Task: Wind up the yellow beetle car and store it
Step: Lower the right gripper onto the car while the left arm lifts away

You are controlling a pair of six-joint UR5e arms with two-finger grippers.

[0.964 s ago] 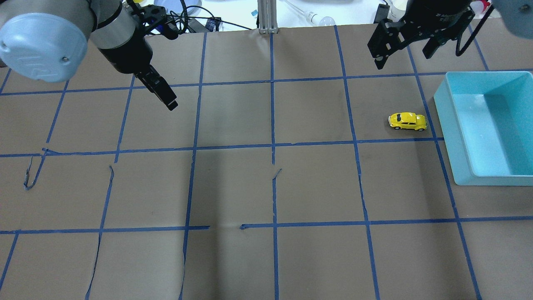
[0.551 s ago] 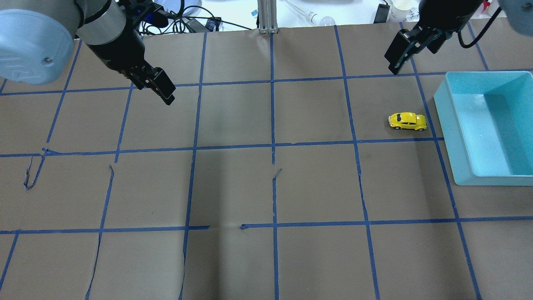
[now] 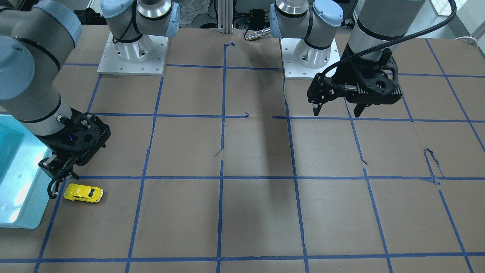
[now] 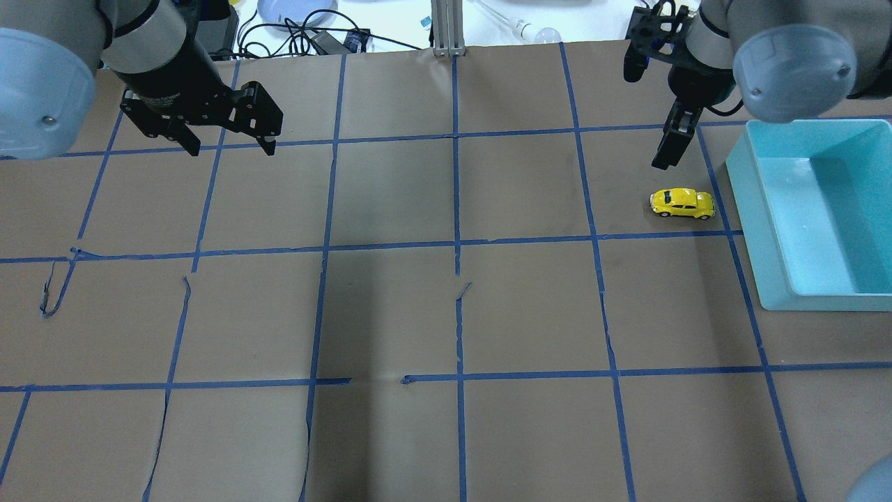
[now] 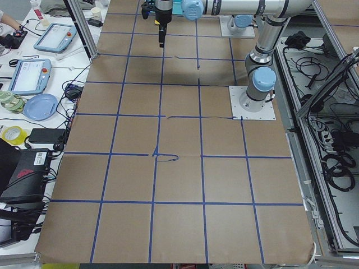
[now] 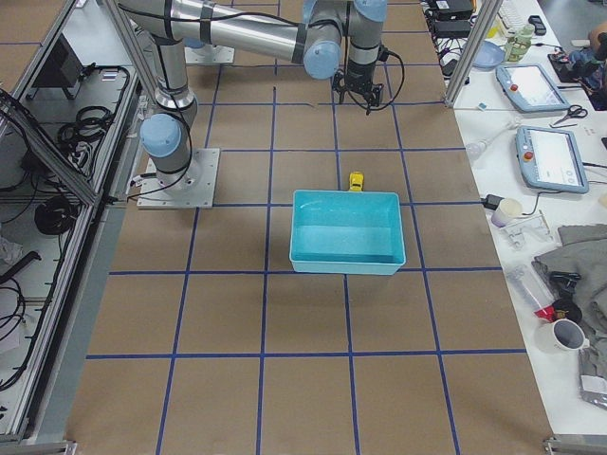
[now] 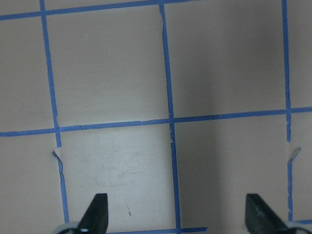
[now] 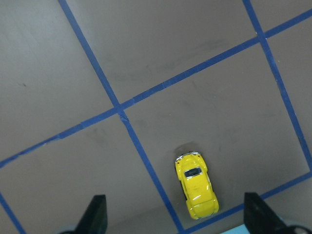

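Observation:
The yellow beetle car (image 4: 683,203) stands on its wheels on the brown paper, just left of the teal bin (image 4: 743,209). It also shows in the front view (image 3: 83,193) and the right wrist view (image 8: 196,185). My right gripper (image 4: 667,150) hangs open and empty a little behind the car and above it; in the right wrist view (image 8: 176,219) the car lies between the lines of its two fingertips, lower down. My left gripper (image 4: 230,148) is open and empty over the far left of the table, and its wrist view (image 7: 178,214) holds only paper.
The teal bin (image 3: 15,212) is empty and sits at the top view's right edge. Blue tape lines cross the paper, torn in places (image 4: 49,293). Cables and a plate (image 4: 293,10) lie beyond the far edge.
My right gripper has turned and come forward and down towards the car. My left gripper has turned and drawn back to the left. The car has not moved.

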